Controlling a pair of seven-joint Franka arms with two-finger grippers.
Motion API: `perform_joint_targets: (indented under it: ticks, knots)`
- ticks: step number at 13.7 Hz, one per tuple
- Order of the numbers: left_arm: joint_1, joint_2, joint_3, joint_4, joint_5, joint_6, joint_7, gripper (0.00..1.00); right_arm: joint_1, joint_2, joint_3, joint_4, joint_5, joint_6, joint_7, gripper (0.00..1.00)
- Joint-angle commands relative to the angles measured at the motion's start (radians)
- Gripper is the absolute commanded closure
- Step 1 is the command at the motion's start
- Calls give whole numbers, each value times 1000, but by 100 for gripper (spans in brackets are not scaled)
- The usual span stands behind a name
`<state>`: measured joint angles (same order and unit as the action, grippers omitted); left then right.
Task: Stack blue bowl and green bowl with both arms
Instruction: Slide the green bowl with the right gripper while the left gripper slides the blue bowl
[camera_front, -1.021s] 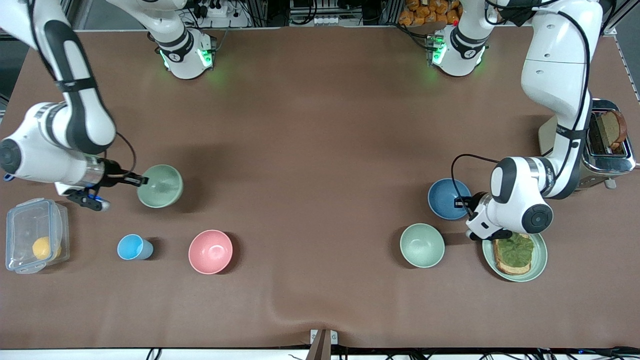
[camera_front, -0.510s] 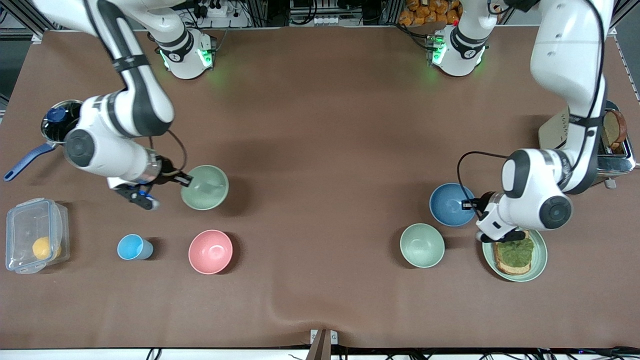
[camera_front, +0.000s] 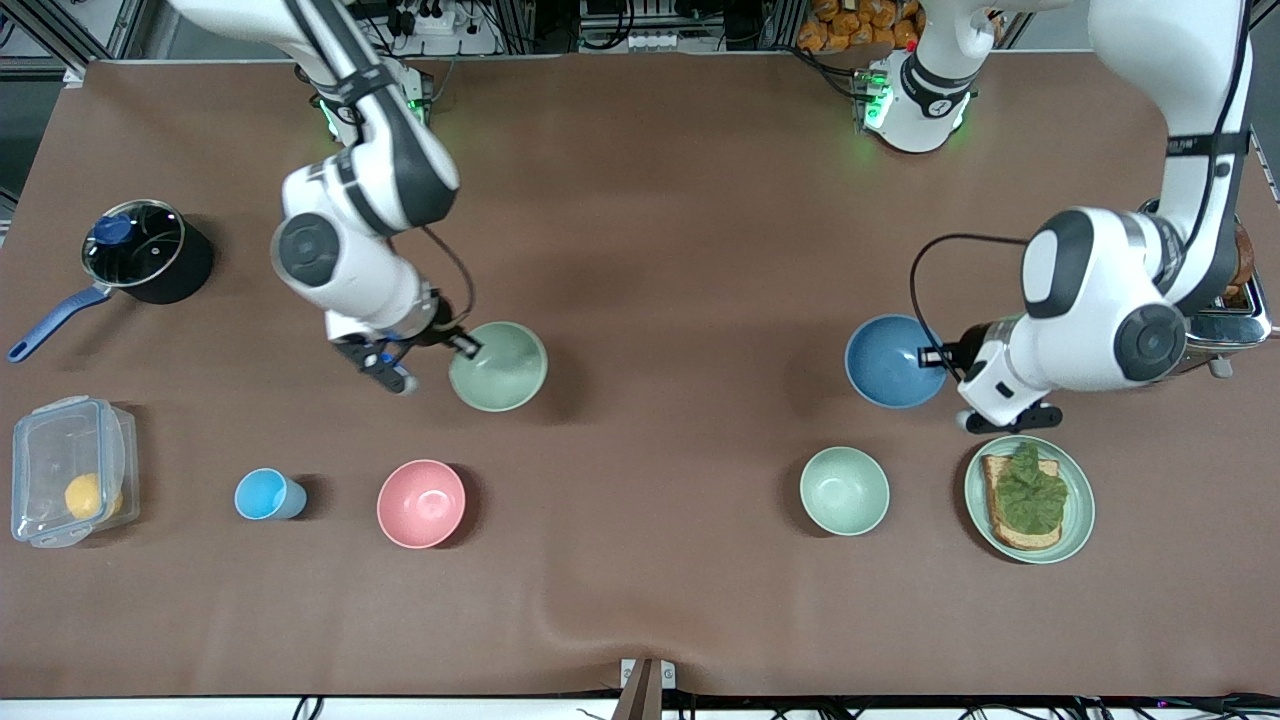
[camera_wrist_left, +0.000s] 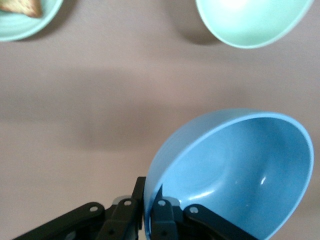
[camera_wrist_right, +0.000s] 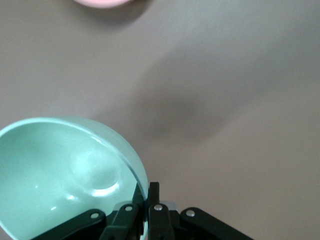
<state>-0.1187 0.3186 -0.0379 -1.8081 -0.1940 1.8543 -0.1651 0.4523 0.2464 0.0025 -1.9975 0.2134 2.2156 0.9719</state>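
Lifting blue bowl (camera_front: 888, 361), green bowl (camera_front: 498, 366) carried centerward

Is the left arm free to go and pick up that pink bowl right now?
Probably not: the left gripper is shut on the blue bowl, and the pink bowl sits toward the right arm's end.
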Motion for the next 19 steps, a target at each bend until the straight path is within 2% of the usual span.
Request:
perform_joint_targets:
  ticks: [1,5,6,9,12,16,19]
  knots:
    - [8,-79,-26,-68,-71,19,-13,100,91,27,-10,9,9,71,152,100]
    - [11,-223,-36,-245,-94,95,-13,100,179,42,-10,13,11,108,252,100]
    - [14,-233,-36,-267,-108,106,-13,100,206,63,-10,14,11,137,276,100]
    - [21,-222,-34,-263,-122,114,-13,100,281,154,-13,17,1,245,362,100]
    - [33,-204,-34,-260,-122,112,-13,100,328,169,-12,20,4,282,425,100]
    - [33,-184,-34,-246,-134,115,-11,100,390,250,-16,20,0,364,456,100]
    - [40,-176,-34,-246,-133,117,-11,100,394,266,-16,20,-5,369,482,100]
